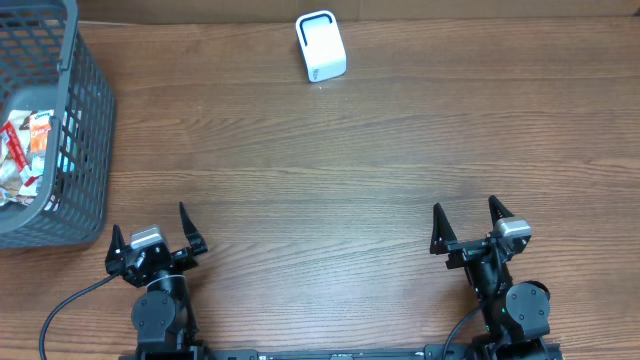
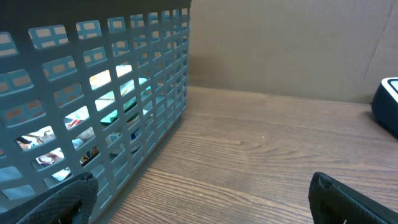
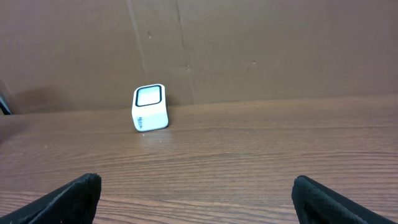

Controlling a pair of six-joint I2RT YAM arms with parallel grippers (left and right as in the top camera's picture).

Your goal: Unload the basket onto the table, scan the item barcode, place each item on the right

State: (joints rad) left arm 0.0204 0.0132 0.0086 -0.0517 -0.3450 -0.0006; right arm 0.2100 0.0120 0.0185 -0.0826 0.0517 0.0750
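Far left: a grey mesh basket (image 1: pixel 92 120) is sitting on the wooden counter (image 1: pixel 320 180), partly out of the overhead view. The items to be scanned, loose snack packets (image 1: pixel 22 160), are lying jumbled inside it; no barcode is showing from any view.

Near left edge: the left arm (image 1: pixel 155 295) is resting just beside the basket's near corner, its jaws standing wide apart and holding nothing.

Centre, far edge: a small white barcode scanner (image 1: pixel 321 46) is standing alone, well apart from the basket, window facing the arms.

Near right: the right arm (image 1: pixel 512 295) is parked with its jaws likewise spread and empty.

Assessment: no packet is being picked yet, so the task is looking unstarted.

Hazards, as judged:
- The basket walls are standing high — a jaw reaching in may be catching the rim or mesh and dragging or tipping the basket.
- The packets are overlapping, so a grab may be taking two, or slipping off glossy film.
- A packet may be reaching the scanner with its code turned away or creased.
- The scanner is looking light and unfixed — a nudge could be shifting it.
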